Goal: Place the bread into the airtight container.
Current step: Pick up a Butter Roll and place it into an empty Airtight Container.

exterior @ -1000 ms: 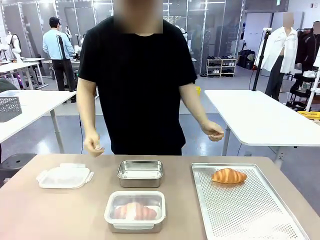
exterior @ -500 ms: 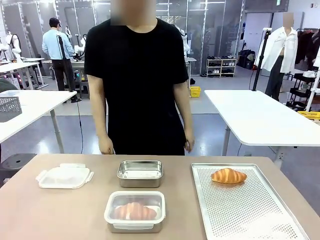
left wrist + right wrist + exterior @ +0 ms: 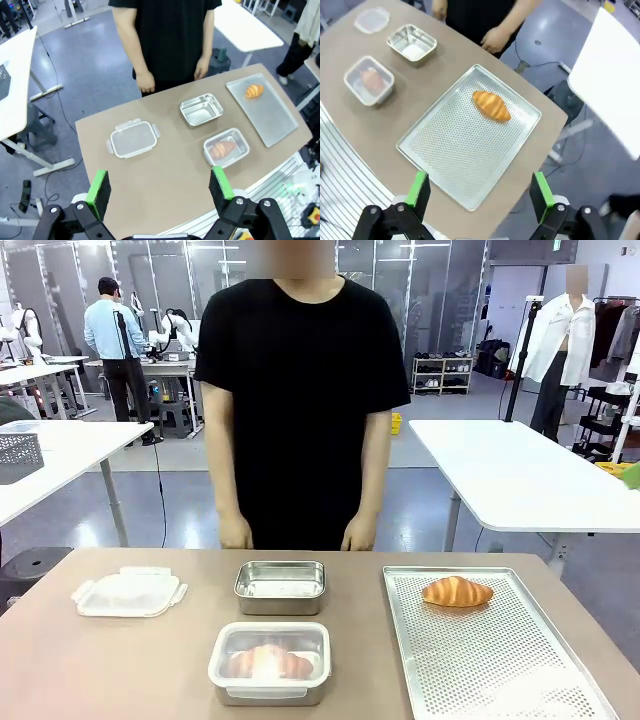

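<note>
Right wrist view is showing me the croissant (image 3: 491,105) lying on the perforated tray (image 3: 450,165), apart from the steel container (image 3: 412,44). I'm judging it light, soft and flaky, so I'm planning a gentle pinch across its thick middle. The right gripper (image 3: 479,182) and left gripper (image 3: 160,182) are hanging open, holding nothing.

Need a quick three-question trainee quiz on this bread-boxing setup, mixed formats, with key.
1. True or false: the croissant lies at the near end of the tray, by the robot.
2. The loose lid lies: A) on the tray; B) left of the open steel container; C) in the person's hand.
3. Fill in: the left gripper and right gripper are both ___.
Key: 1 false; 2 B; 3 open.
</note>
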{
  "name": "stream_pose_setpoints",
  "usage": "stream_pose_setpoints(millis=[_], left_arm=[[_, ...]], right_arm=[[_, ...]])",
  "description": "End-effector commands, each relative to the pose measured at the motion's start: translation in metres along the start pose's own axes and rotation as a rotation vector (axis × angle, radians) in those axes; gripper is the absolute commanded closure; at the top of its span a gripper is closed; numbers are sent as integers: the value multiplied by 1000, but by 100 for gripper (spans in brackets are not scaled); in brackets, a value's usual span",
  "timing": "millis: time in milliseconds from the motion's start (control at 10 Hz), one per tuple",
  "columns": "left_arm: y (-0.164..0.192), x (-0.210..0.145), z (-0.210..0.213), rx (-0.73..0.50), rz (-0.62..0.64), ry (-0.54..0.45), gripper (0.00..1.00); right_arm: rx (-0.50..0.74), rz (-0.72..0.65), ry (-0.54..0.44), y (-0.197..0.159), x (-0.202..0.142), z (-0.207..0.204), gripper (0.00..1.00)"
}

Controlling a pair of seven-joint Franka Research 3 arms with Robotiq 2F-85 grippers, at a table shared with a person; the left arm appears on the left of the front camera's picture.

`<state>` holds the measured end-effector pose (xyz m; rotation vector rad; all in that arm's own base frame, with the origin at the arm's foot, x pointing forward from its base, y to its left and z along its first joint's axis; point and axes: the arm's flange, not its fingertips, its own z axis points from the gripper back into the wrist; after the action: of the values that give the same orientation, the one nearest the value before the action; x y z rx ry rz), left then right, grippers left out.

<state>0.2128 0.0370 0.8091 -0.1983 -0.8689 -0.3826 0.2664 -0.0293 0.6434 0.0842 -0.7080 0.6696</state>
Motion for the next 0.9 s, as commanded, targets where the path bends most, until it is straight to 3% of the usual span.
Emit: stream_pose_setpoints(millis=[0, 300, 600, 800], left_arm=[[0, 1, 0, -1, -1, -1, 0], [0, 1, 0, -1, -1, -1, 0], [0, 1, 0, -1, -1, -1, 0], [0, 1, 0, -1, -1, -1, 0]], right_arm=[[-43, 279, 55, -17, 39, -28, 0], [-7, 532, 243, 2, 77, -113, 0], [122, 641, 374, 5, 61, -186, 0], [111, 644, 434, 7, 46, -212, 0]])
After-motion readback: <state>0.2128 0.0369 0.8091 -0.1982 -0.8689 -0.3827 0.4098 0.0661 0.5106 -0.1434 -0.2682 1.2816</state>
